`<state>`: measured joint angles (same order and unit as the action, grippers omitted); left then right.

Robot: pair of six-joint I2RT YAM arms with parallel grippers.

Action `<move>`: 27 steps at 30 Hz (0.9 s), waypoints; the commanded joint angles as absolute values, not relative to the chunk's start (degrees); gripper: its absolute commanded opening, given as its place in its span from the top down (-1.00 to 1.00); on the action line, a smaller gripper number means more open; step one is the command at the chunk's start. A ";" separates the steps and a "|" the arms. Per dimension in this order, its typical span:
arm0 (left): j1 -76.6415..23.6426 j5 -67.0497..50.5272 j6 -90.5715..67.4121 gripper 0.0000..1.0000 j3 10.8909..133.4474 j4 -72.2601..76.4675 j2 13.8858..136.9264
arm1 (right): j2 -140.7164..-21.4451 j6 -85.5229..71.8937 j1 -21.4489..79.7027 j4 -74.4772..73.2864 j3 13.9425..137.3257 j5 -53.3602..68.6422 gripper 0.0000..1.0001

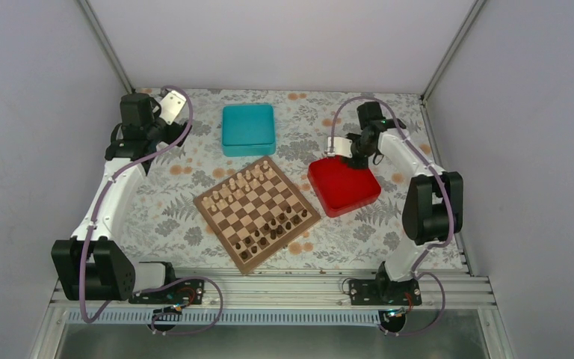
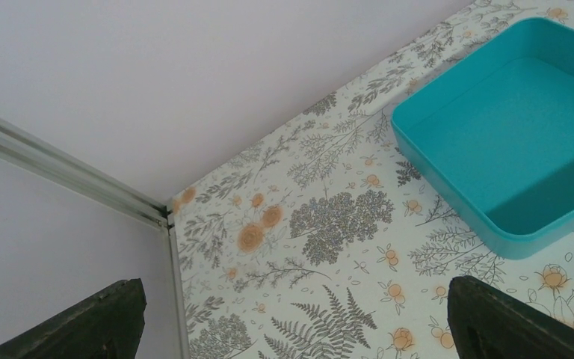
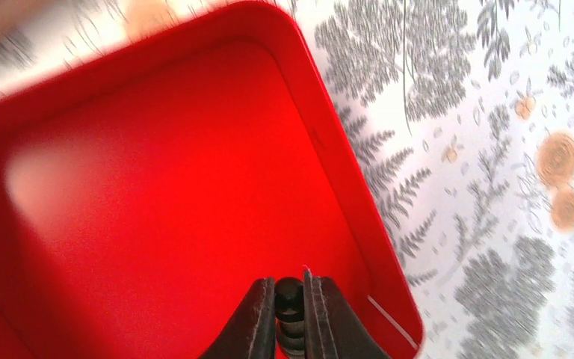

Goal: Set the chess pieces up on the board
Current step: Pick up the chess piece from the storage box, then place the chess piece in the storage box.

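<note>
The board (image 1: 257, 212) lies turned diagonally at the table's middle. Several dark chess pieces (image 1: 278, 226) stand along its near-right side and pale pieces along its far-left side. My right gripper (image 1: 341, 152) hangs over the far edge of the red tray (image 1: 347, 191). In the right wrist view it (image 3: 290, 299) is shut on a dark chess piece (image 3: 289, 298), held above the tray's red floor (image 3: 157, 217). My left gripper (image 1: 166, 105) is at the far left corner of the table, open and empty, its fingers (image 2: 493, 321) wide apart over the flowered cloth.
A teal box (image 1: 248, 129) stands behind the board; it also shows in the left wrist view (image 2: 523, 134), with nothing in it. Enclosure walls and a metal frame post (image 2: 67, 176) close the far left corner. Flowered cloth covers the table.
</note>
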<state>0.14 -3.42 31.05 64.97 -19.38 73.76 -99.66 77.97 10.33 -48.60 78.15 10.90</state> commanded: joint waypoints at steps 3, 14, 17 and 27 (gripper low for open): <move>-0.08 -3.17 30.79 -1.00 64.98 -18.47 71.64 | -100.44 72.31 5.41 -49.90 76.00 40.56 0.89; -0.09 -3.39 30.34 -1.00 64.74 -17.84 71.23 | -103.29 69.84 0.66 -42.86 68.29 55.04 0.80; -0.13 -3.59 30.10 -1.00 64.60 -17.89 71.30 | -104.24 69.37 -0.12 -41.48 68.29 55.02 0.80; -0.11 -3.55 30.30 -1.00 64.08 -17.84 70.88 | -106.19 70.84 -1.13 -40.27 67.36 52.57 0.70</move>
<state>0.14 -3.44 30.85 64.53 -18.87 71.94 -105.12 70.35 -0.45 -41.69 68.47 50.52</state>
